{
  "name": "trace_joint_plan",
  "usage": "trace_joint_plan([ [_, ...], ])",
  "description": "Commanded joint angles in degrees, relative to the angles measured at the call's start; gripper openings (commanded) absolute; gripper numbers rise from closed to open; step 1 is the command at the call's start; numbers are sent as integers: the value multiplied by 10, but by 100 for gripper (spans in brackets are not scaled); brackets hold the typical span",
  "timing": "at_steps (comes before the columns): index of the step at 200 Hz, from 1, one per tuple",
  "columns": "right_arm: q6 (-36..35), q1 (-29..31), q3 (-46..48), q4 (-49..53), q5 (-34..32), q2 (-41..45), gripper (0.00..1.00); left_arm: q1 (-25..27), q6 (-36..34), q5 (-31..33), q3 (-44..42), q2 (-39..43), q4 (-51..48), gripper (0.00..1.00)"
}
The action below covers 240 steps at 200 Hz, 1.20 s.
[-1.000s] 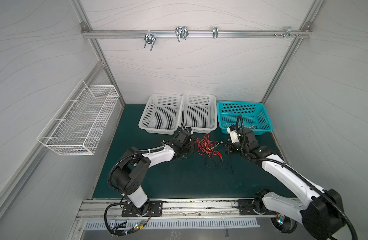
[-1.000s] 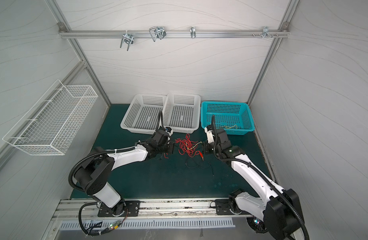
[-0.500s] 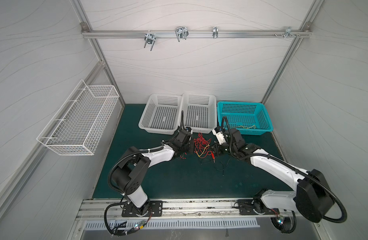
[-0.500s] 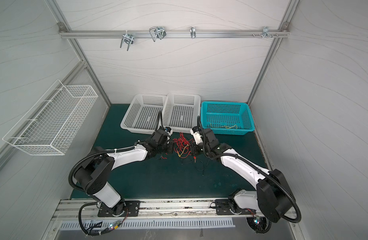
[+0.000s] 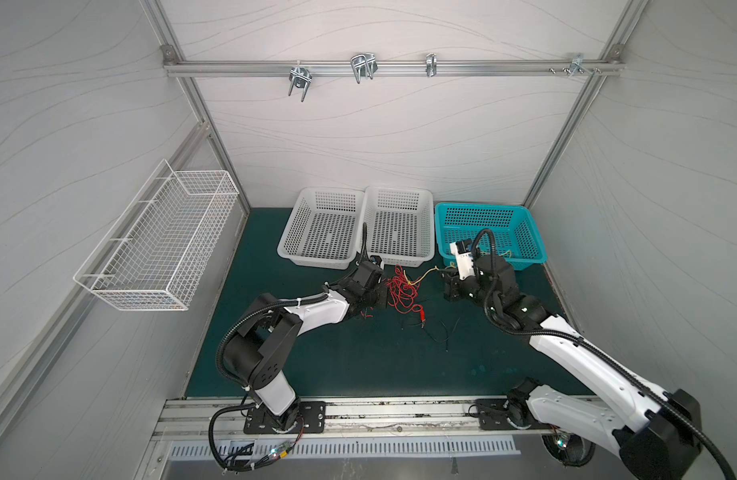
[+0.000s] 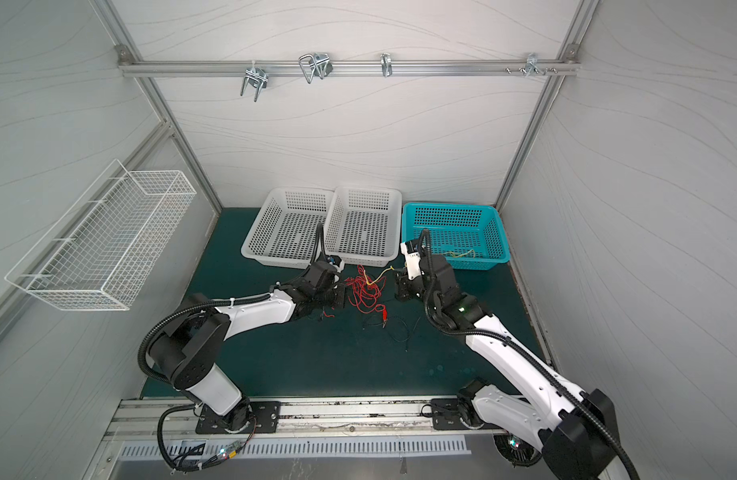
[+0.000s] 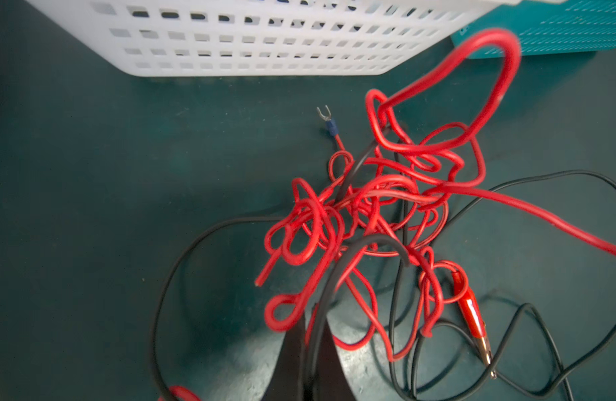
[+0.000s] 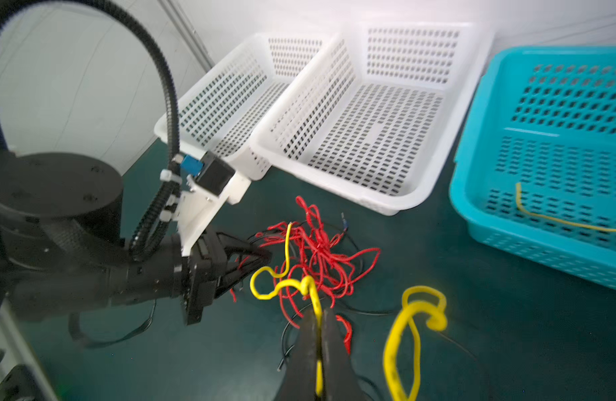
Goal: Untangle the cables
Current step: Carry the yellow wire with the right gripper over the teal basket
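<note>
Rightward retreated, right claw (image 8: 318, 314) pinches yellow cable (image 8: 409, 333).

Two arms, white shells on the long links, black joints and wrists. Ribbed black conduit (image 5: 490, 266) loops along each arm, cinched with white zip ties. White camera bracket (image 5: 462, 259) at each wrist. Black bolted base plates (image 5: 283, 417). Grippers black, tapered.

Both arms reach forward low over the mat, wrists bent toward each other. The left gripper (image 7: 313, 333) has its jaws pinched together on a black cable (image 7: 338, 277). The right gripper (image 8: 318, 323), opposite it, is likewise clamped, on a yellow cable (image 8: 311, 291)
</note>
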<state>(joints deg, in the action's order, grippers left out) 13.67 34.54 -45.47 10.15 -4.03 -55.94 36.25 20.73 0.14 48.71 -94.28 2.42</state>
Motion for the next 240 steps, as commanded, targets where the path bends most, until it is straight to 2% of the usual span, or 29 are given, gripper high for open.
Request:
trace_joint_plan([
  [1,-23,-11,-4,43,-82,18,0,-2,4,12,0,-4,11,0],
  [24,-27,-20,-9,68,-139,29,0,-1,4,13,0,-2,10,0],
  [60,-23,-63,-7,58,-145,49,0,-1,5,10,1,-4,10,0],
  [90,9,-144,-32,63,-188,17,0,-1,7,4,2,-4,12,0],
  [110,38,-206,-56,53,-156,-28,0,-2,8,2,3,-4,12,0],
  [127,42,-235,-73,26,-115,-73,0,-1,9,1,1,-1,10,0],
  [166,-8,-258,-81,-100,-44,-170,0,-2,12,5,-10,8,8,0],
  [205,-18,-280,-131,-116,-2,-271,0,-1,17,7,-18,19,7,0],
  [240,-34,-285,-154,-137,20,-322,2,-1,12,10,-16,21,3,0],
])
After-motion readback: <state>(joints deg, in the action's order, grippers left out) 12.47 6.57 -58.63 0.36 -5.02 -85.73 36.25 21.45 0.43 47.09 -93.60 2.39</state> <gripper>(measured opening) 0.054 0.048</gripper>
